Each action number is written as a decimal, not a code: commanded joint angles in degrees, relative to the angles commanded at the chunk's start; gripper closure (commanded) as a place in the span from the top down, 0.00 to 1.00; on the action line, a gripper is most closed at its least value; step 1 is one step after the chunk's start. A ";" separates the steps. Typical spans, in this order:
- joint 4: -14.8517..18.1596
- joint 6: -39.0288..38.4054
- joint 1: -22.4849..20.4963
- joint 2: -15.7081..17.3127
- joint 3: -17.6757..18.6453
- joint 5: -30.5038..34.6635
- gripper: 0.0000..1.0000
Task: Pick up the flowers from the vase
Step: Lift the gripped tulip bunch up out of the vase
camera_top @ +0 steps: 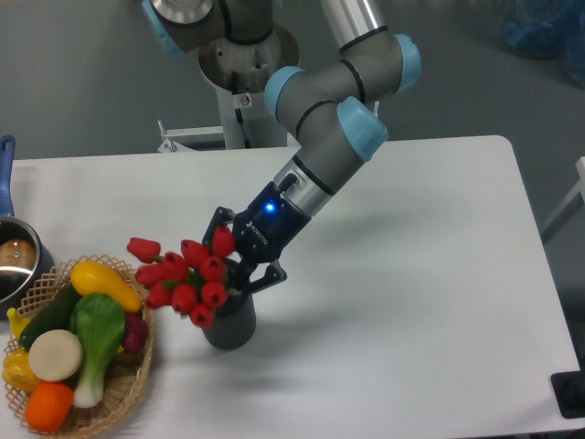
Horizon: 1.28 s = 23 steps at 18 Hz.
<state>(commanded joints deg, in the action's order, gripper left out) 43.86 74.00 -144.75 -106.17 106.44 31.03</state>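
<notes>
The flowers (187,274), a bunch of red tulip buds, stand in the dark grey ribbed vase (230,327) near the table's front left and lean to the left. My gripper (236,263) reaches down from the upper right, right at the bunch just above the vase's rim. Its black fingers (267,276) look spread, one behind the buds and one on the right side of the stems. The fingertips and the stems are partly hidden by the buds. The flowers sit in the vase, not lifted.
A wicker basket (128,389) with toy vegetables and fruit stands at the front left, close to the vase. A steel pot with a blue handle (14,256) is at the left edge. The arm's base (239,64) stands behind the table.
</notes>
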 joint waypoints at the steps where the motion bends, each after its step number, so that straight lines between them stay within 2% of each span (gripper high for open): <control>1: 0.00 0.00 0.00 0.00 0.00 -0.09 0.33; 4: 0.00 0.00 -0.18 0.09 0.00 -0.18 0.33; 12: 0.09 -0.61 -1.41 1.23 -0.44 -5.36 0.33; 19: 0.09 -4.56 -3.25 5.53 -1.14 -5.98 0.33; 23: 0.09 -7.11 -3.43 7.29 -1.14 -9.84 0.33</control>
<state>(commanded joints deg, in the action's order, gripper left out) 43.95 66.89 -148.18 -98.88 105.29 21.18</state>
